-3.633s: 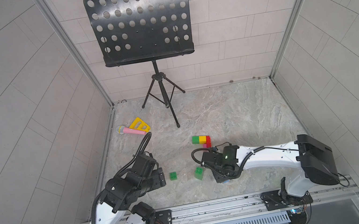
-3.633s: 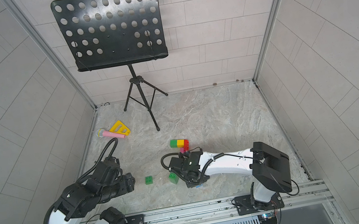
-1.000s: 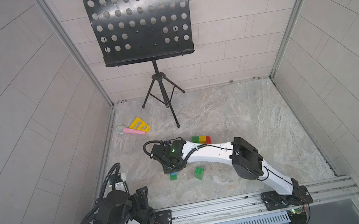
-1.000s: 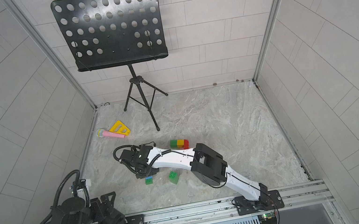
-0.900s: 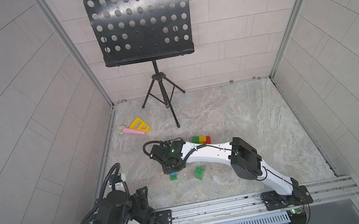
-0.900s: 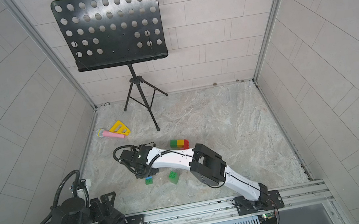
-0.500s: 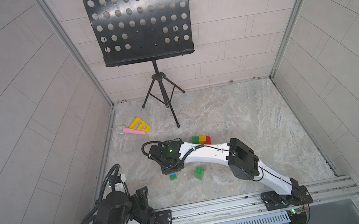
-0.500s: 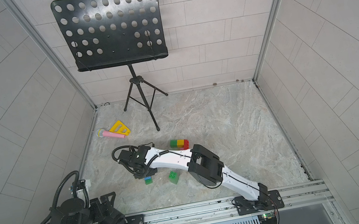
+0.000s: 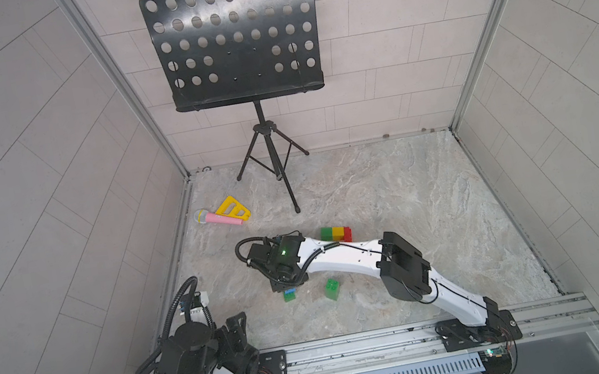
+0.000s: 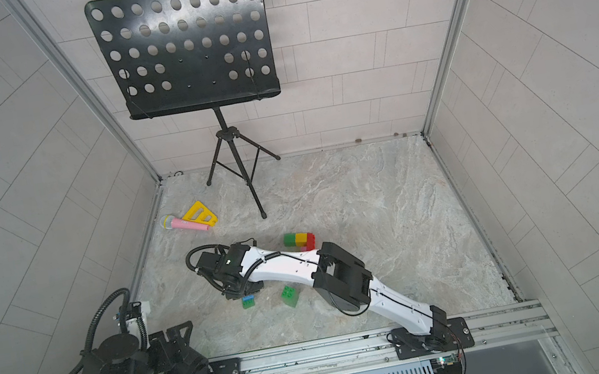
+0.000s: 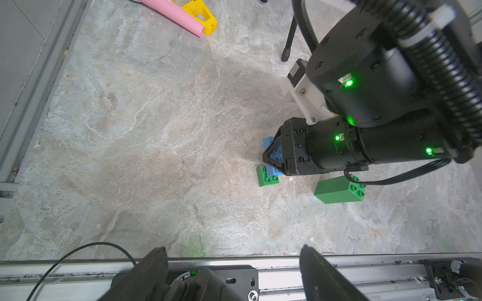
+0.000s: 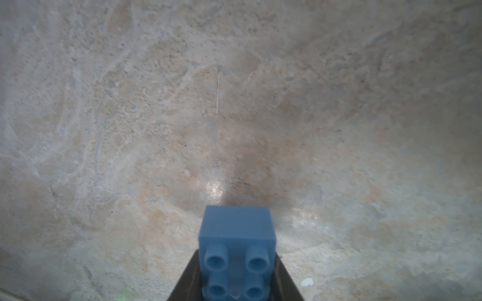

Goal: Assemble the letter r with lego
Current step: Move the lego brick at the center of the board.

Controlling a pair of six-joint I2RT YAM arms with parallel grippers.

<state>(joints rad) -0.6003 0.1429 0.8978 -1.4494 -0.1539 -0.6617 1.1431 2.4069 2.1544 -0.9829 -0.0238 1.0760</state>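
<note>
Lego brick (image 12: 236, 250), blue: light, rigid, smooth-sided plastic, likely slippery, best pinched across flat side walls below studs; clamped in right gripper (image 11: 272, 159) at small green brick (image 11: 267, 176), contact unclear, on table (image 9: 373, 192); left gripper (image 11: 232, 276) spread wide, empty.

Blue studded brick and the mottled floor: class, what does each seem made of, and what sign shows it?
Blue studded brick: probably moulded plastic, smooth satin; even colour, crisp edges, hollow round studs. Mottled floor: stone or stone-print sheet, cannot tell which; grey-tan veining, one glare spot.
</note>
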